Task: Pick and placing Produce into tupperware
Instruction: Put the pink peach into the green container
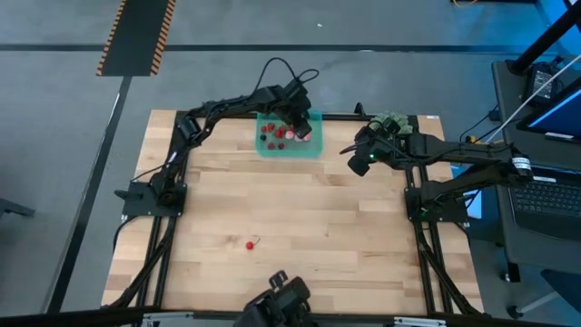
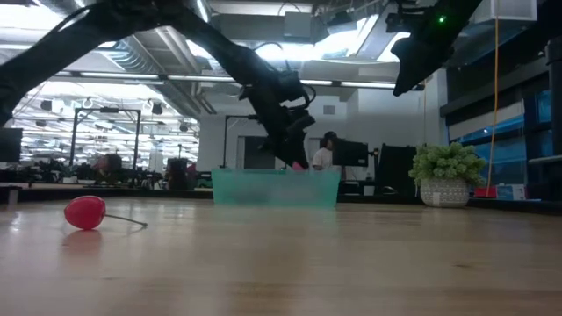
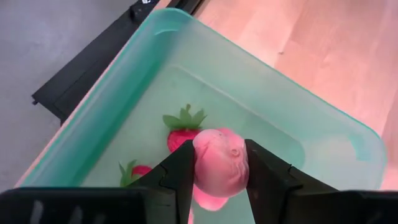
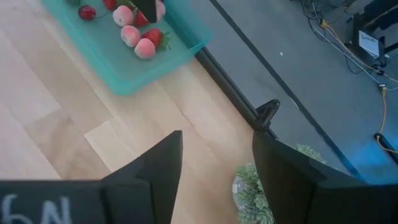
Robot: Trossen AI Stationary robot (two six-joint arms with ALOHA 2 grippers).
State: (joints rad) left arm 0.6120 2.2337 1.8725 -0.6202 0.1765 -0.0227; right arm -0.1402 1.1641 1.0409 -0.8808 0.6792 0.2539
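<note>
— Where is the left gripper (image 3: 217, 180), and what do its fingers do?

— It hangs over the tupperware (image 1: 313, 148) at the table's far edge. The fingers are clamped on a pale pink piece (image 3: 219, 167) of produce, one finger on each side of it. The left wrist view shows this piece held above the container's floor, with a red strawberry (image 3: 182, 132) lying just under it and a second red one (image 3: 140, 170) beside that.

— And the tupperware itself?

— It is a translucent teal tray, sitting flat on the wooden table (image 1: 300, 218). The right wrist view shows several pieces already inside: three pale pink ones (image 4: 138, 42), a strawberry with green leaves (image 4: 157, 38) touching one of them, and a dark red one (image 4: 87, 12).

— Is any produce outside it?

— One red piece with a thin stem (image 2: 86, 212) lies alone on the table, well apart from the container, toward the near edge.

— The right arm?

— The right gripper (image 4: 216, 163) waits raised beside the container, near the green leafy plant (image 2: 448, 164) in its pot at the far right corner. Its fingers stand apart and hold nothing.
</note>
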